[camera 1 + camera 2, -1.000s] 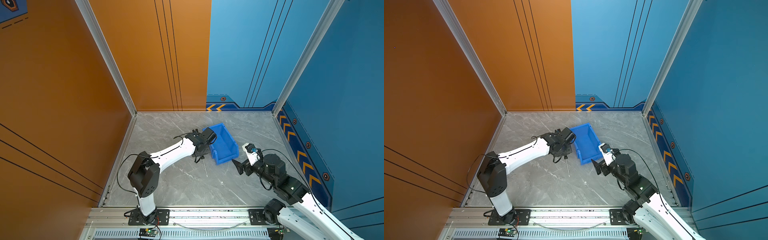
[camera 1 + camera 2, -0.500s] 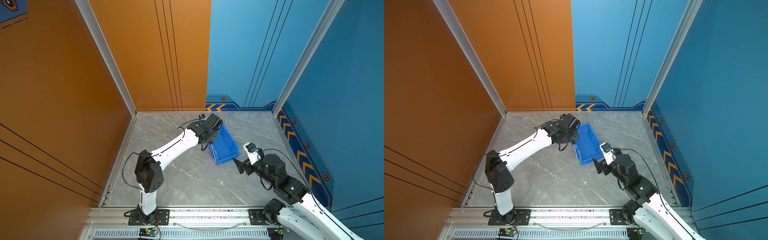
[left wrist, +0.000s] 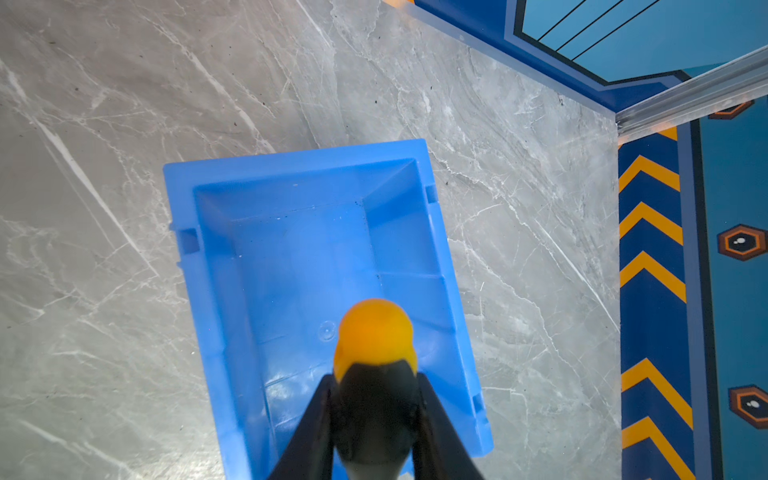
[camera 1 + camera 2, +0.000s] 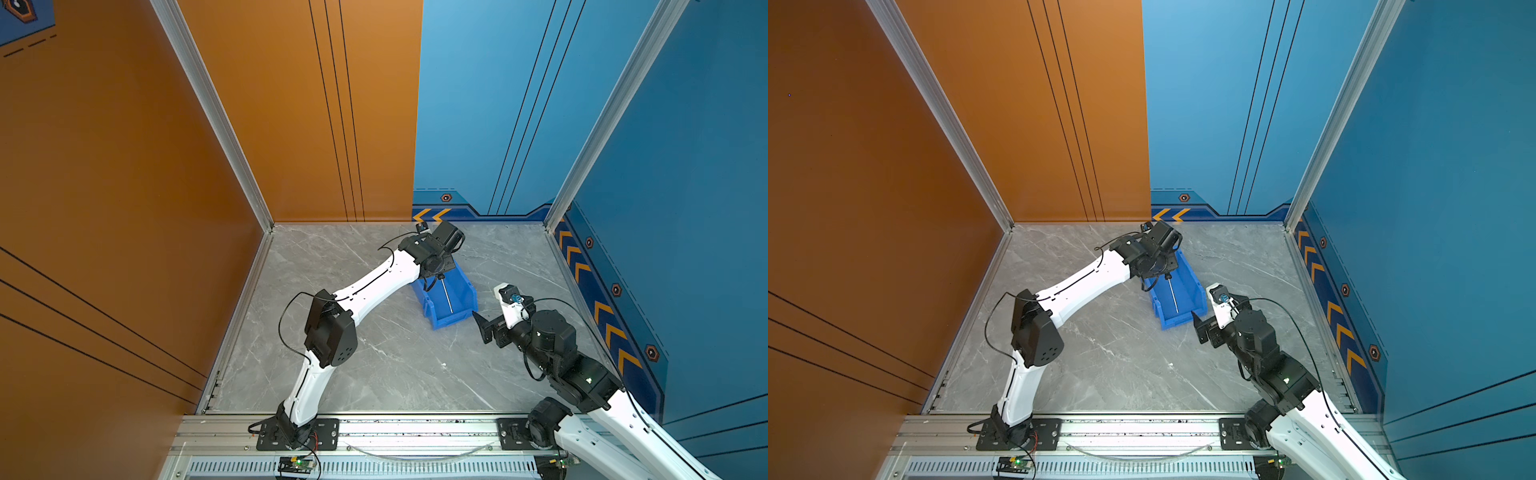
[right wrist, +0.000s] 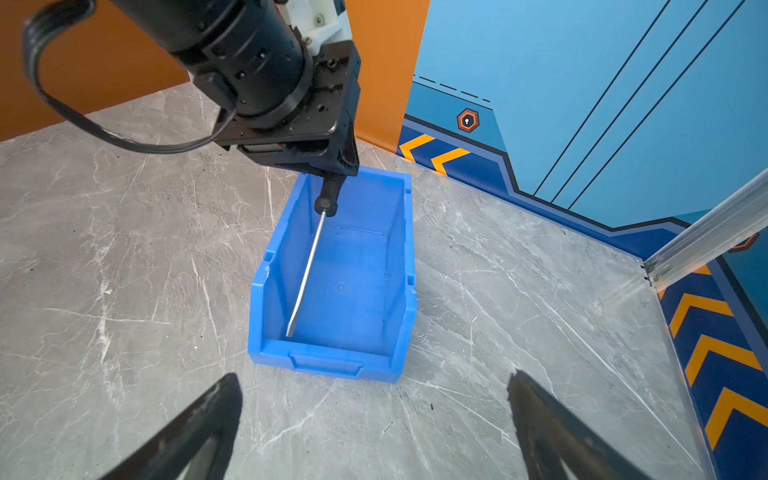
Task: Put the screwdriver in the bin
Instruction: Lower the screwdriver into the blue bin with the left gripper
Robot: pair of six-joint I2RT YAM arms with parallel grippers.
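Since the slim black-handled, silver-shafted metal screwdriver (image 4: 447,296) slants from the left gripper (image 4: 440,276), clamped on its handle, toward the low lip of the bright blue rectangular plastic bin (image 4: 453,321) at a top view's centre, an early release might slide it out. The right gripper (image 4: 487,330) stands wide, lower right. Left wrist view: handle pinched at bottom centre. Right wrist view: the shaft descends from the gripper at upper centre, its tip inside the bin.

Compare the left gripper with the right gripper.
The left gripper is shut on the screwdriver, at its handle; the right gripper stands open and empty. The left gripper points down over the bin, at its tall back end; the right gripper sits off its low front lip, apart from it. Both are black.
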